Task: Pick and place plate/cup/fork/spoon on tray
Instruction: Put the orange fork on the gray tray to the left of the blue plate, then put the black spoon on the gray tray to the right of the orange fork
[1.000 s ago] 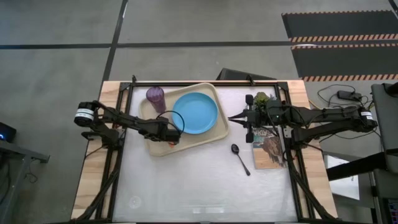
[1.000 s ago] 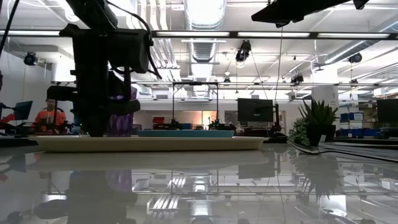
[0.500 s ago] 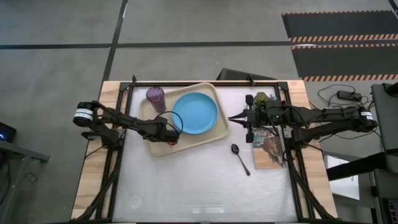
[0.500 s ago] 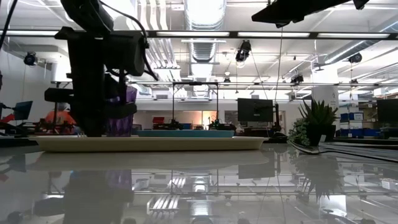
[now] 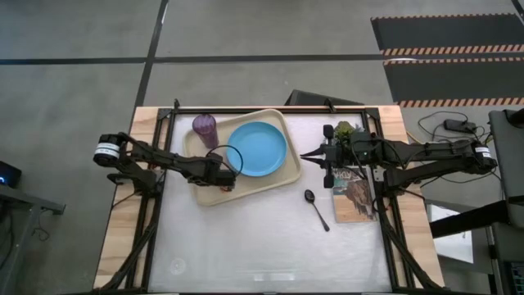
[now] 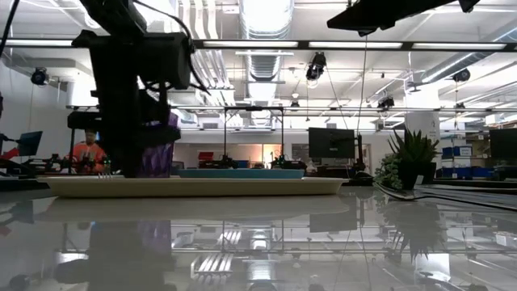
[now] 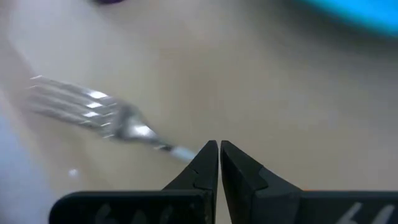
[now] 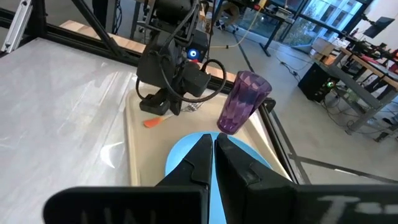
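The cream tray (image 5: 209,193) lies at the table's far left. The purple cup (image 5: 205,127) stands upright on it, and the light-blue plate (image 5: 258,147) lies flat on it. The orange-handled fork (image 8: 155,122) lies on the tray's near-left part, its tines (image 7: 81,106) showing in the left wrist view. My left gripper (image 7: 219,149) is shut, pointing down over the fork's neck. The dark spoon (image 5: 316,209) lies on the table right of the tray. My right gripper (image 5: 304,155) is shut and empty, held above the table right of the tray. My left gripper's shut fingertips (image 7: 208,155) stand over the fork's metal neck (image 7: 163,146), where it meets the handle. They come from above and point down. The fork lies across them, flat on the tray. I cannot tell whether the tips touch it.
A small picture book (image 5: 354,197) lies at the table's right edge, with a green potted plant (image 5: 348,131) behind it. The table's near half is bare white surface. A dark frame runs around the table. A person sits in the room beyond (image 6: 85,153).
My left gripper has shifted slightly toward the table's left edge above the tray and has stayed shut. The fork, cup, plate and spoon have kept their places.
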Tool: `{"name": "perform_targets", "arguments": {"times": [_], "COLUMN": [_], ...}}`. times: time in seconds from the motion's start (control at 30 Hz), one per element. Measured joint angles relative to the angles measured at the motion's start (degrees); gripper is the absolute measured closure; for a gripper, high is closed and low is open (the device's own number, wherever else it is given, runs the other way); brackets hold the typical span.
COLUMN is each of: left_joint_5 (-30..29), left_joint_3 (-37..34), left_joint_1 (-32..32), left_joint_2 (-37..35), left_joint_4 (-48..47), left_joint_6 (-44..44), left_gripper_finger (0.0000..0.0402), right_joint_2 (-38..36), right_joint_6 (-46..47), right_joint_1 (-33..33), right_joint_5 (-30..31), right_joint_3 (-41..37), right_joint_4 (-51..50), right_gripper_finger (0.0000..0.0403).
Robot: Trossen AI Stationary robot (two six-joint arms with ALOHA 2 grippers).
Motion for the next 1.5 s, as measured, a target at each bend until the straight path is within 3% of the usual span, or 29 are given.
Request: {"name": "perform_targets", "arguments": {"times": [0.17, 0.47, 0.93, 1.5], "left_joint_5": [0.0, 5.6, 12.8, 14.4], "left_joint_3": [-0.2, -1.7, -1.1, -1.0], "left_joint_1": [-0.5, -1.8, -2.1, -2.1], "left_joint_2": [0.1, 0.1, -0.3, -3.2], "left_joint_4": [8.9, 9.8, -0.1, -5.2], "left_joint_6": [0.6, 0.1, 0.3, -1.1], "left_gripper_finger": [0.0402, 0.0402, 0.0402, 0.0402], "right_joint_2": [0.0, 0.0, 0.0, 0.0], "right_joint_6": [0.1, 0.0, 0.0, 0.1], "right_joint_1": [0.0, 0.0, 0.0, 0.0], "right_joint_5": [0.0, 0.0, 0.0, 0.0], "right_joint_3": [0.0, 0.0, 0.0, 0.0], "right_joint_4": [0.0, -1.1, -1.2, -1.3], "right_gripper_finger": [0.0394, 0.0394, 0.0394, 0.0394]}}
